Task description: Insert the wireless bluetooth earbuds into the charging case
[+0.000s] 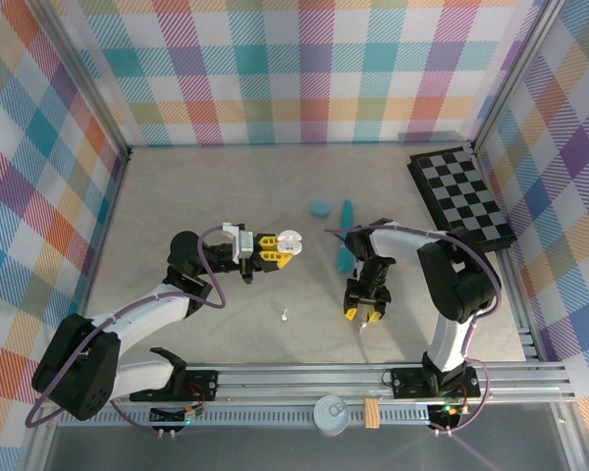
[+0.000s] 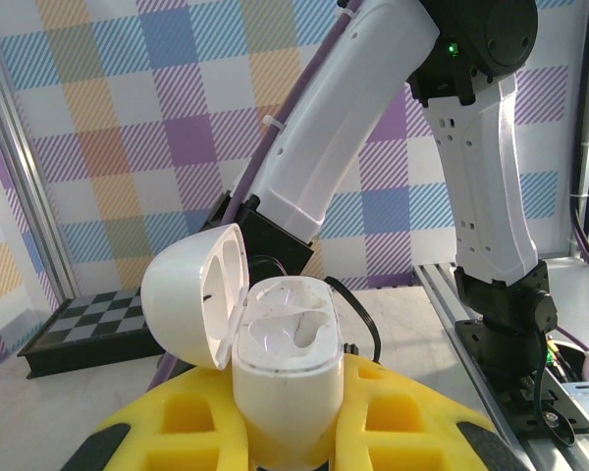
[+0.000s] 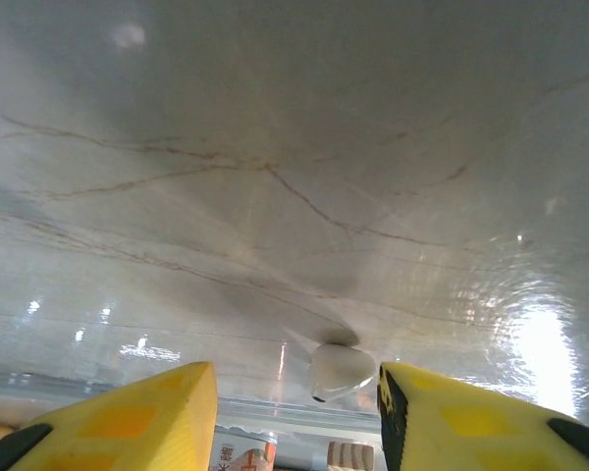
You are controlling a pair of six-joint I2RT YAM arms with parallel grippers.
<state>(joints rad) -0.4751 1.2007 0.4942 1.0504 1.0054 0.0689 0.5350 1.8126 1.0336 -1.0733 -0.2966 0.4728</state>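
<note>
My left gripper is shut on the white charging case, held above the table's middle. In the left wrist view the case stands upright between the yellow fingers with its lid swung open to the left, both wells showing. My right gripper points down at the table near the front. Its jaws stand apart around a white earbud, which lies on the table close to the right finger; a gap remains on the left side. Another white earbud lies on the table in front of the left gripper.
A teal oval case, a long teal stick and another teal oval lie behind the right gripper. A checkerboard sits at the back right. The front rail runs close in front of the right gripper.
</note>
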